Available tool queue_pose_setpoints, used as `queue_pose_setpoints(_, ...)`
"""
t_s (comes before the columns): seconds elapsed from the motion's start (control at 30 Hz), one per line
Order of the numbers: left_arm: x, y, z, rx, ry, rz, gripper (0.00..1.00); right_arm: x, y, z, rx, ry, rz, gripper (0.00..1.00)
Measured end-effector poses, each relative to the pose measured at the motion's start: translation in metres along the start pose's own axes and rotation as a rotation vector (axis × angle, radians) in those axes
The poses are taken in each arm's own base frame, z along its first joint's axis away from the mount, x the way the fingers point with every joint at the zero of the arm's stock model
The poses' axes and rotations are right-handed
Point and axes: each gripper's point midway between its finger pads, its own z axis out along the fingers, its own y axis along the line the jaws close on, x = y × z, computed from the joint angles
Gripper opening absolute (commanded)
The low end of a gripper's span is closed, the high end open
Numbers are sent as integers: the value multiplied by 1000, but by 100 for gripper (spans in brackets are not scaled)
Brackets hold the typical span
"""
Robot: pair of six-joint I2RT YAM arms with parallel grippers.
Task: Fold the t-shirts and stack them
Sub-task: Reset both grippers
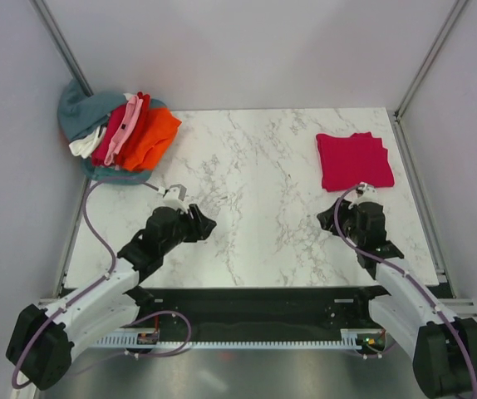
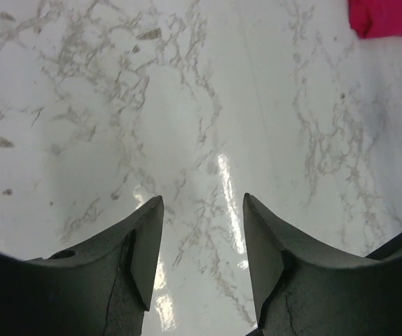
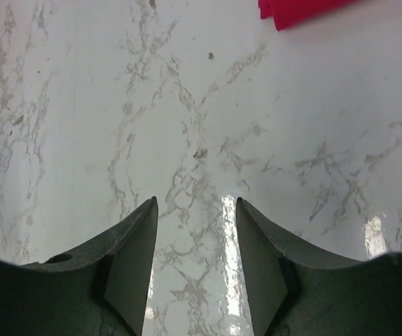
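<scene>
1 folded crimson t-shirt (image 1: 354, 160) is lying as a neat rectangle at the far right of the marble-patterned table (image 1: 263, 224), just beyond the right gripper (image 3: 196, 203). The pile of unfolded t-shirts (image 1: 120, 133) is sitting crumpled at the far left corner, showing orange, red, pink, white and teal-grey cloth. The left gripper (image 2: 202, 203) is hovering over bare tabletop near that pile, its fingers standing apart with nothing between them. The right gripper's fingers are likewise standing apart and holding nothing, with only marble showing in the gap.

Judging from this layout, the work is sitting between shirts: 1 looks finished and placed, and the next has not yet been picked. The next move is probably calling for the left arm to reach into the heap and pull out a single garment without dragging its neighbours. Both arms would then be spreading it flat at the middle of the table before folding.

No brand, label or writing is showing legibly in any view, and no neck label is showing on the crimson shirt
</scene>
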Motion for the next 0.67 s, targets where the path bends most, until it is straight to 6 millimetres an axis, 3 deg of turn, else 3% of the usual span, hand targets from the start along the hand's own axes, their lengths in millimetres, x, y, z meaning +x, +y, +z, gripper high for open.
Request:
queue_pose_setpoints(0.13, 32, 26, -8, -36, 22, 2, 68, 14, -6, -8, -7, -14, 9, 57)
queue_pose_setpoints(0.2, 41, 33, -10, -39, 23, 7, 86, 11, -4, -12, -23, -45, 9, 59)
queue_pose_setpoints(0.23, 44, 33, -12, -25, 27, 15, 89, 7, -2, -14, -34, -66, 8, 60)
queue_pose_setpoints(0.43, 34, 17, -14, 56, -16, 19, 92, 1, 4, -23, -84, -145, 14, 72)
queue_pose_setpoints(0.67, 32, 12, -18, 95, -43, 14, 91, -2, 9, -30, -123, -195, 28, 74)
